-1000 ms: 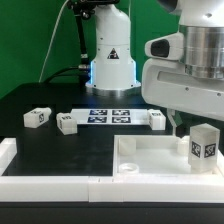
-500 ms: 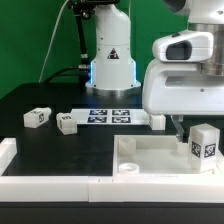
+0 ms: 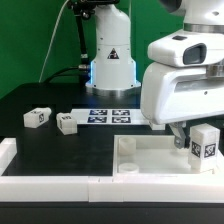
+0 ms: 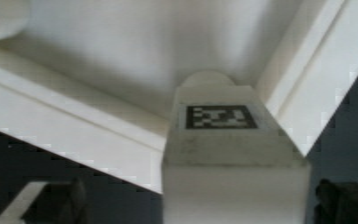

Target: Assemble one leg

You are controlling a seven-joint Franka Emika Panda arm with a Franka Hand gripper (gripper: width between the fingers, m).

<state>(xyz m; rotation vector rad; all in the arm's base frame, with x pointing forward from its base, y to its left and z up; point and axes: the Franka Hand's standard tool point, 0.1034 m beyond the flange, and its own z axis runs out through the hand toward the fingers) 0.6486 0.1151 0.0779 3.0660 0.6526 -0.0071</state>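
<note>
one leg (image 3: pixel 204 143) stands upright on the tray (image 3: pixel 155 158); judged rigid, light, smooth plastic, likely slippery. jaws wide, flanking it; grip the flat opposite sides mid-height.

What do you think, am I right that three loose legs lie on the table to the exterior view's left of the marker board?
Two, not three: the exterior view shows one leg and a second leg to the exterior view's left of the marker board.
</note>
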